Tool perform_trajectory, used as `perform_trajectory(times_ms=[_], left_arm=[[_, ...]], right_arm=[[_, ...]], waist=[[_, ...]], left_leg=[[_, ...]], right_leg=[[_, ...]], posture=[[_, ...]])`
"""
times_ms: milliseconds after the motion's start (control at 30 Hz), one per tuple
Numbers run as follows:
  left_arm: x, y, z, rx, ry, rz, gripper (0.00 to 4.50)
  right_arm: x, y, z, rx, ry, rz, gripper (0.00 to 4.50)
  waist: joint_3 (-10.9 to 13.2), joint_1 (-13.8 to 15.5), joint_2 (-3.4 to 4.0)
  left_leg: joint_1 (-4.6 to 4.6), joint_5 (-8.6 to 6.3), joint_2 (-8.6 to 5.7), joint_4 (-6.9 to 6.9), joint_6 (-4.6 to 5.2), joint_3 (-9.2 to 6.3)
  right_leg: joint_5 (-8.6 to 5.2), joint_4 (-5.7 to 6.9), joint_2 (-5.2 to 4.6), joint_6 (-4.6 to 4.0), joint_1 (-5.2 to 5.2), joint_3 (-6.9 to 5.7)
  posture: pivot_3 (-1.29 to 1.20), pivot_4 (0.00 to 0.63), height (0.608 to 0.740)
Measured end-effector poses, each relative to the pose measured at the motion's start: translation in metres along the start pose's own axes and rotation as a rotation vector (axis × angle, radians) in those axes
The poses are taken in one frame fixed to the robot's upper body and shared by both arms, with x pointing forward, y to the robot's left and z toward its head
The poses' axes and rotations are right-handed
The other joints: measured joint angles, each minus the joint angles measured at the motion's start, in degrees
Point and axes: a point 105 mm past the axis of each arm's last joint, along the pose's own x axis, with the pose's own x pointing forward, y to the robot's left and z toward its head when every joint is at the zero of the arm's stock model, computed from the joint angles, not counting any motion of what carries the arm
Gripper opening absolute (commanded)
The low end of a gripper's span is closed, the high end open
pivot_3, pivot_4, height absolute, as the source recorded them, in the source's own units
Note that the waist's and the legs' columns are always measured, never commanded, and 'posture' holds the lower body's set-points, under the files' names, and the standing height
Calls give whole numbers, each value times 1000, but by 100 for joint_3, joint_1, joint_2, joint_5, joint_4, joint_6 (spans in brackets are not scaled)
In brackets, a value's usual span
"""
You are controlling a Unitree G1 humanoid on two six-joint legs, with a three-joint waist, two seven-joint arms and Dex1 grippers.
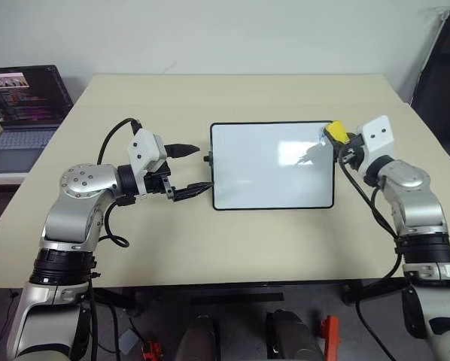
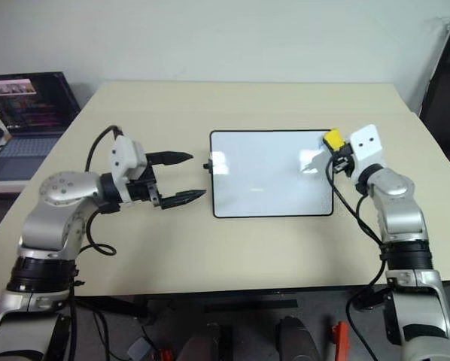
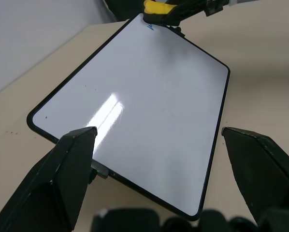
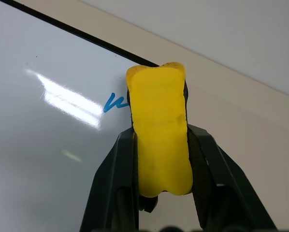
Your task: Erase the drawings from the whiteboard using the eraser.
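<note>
The whiteboard (image 1: 272,165) lies flat near the middle of a beige table (image 1: 232,248), its long sides running left to right and its glossy face throwing back a bright patch of light. A small black knob (image 1: 208,159) sticks out from its left short side.

The right gripper (image 4: 159,140) is pinched on the eraser (image 4: 160,128) — the yellow block sits squarely between the two black fingers (image 4: 113,179), one pressed against each long side, with its far end reaching past the fingertips. In the head views the eraser (image 1: 335,131) is at the board's far right corner, just over the frame; whether it actually touches the surface cannot be told. In the right wrist view a blue squiggle (image 4: 114,101) shows on the white surface just beside the eraser's tip, partly hidden behind the block and close to the board's black edge. The same mark appears as a small blue fleck (image 3: 150,26) under the yellow block in the left wrist view. No other drawings can be made out on the board from here.

The left gripper (image 1: 197,170) hovers over the table just off the board's left short side, fingers spread wide and empty — one fingertip (image 1: 191,149) level with the knob, the other (image 1: 199,191) nearer the board's near left corner. The board's left edge lies in front of the gap between them.

An open laptop (image 1: 22,113) stands on a separate surface at the far left.
</note>
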Motion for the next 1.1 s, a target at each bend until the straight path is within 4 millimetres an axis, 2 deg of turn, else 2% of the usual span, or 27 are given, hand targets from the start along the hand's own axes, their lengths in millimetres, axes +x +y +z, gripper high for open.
perform_trajectory(times_ms=[300, 433, 533, 900, 1033, 1100], left_arm=[[1, -2, 0, -5, 3, -6, 4500], [1, -2, 0, -9, 5, -5, 4500], [1, -2, 0, -9, 5, -4, 4500], [1, -2, 0, -10, 4, -5, 4500], [2, -2, 0, -9, 3, -5, 4500], [2, -2, 0, -10, 3, -6, 4500]], right_arm=[[7, 4, -2, 21, -8, -24, 1018], [9, 9, -2, -24, -2, -13, 1018], [11, 19, -3, -57, -5, 28, 1017], [0, 82, -15, -82, 4, 303, 1016], [-9, 88, -12, 12, -14, 374, 1015], [-16, 82, 0, 82, -57, 397, 1015]], waist=[[0, -34, 0], [-1, -65, -1], [-2, -86, -2], [-6, -107, -7], [-6, -89, -6], [-2, -58, -1]], left_leg=[[7, 0, 0, 4, 0, 0], [13, 0, 1, 3, 0, 1], [19, 0, 4, 3, 0, 2], [41, 2, 6, 6, 2, 4], [34, 3, 6, 6, 2, 2], [21, 2, 4, 5, 2, 1]], right_leg=[[3, 3, 0, 4, 8, 1], [3, 6, 2, 4, 10, 5], [2, 9, 6, 5, 12, 7], [-8, 27, 9, 24, 22, 12], [-9, 29, 9, 23, 17, 11], [-10, 27, 8, 23, 8, 10]], posture=[[0, 150, 740], [0, 150, 740], [0, 150, 740], [0, 150, 740], [0, 150, 740], [0, 150, 740]])
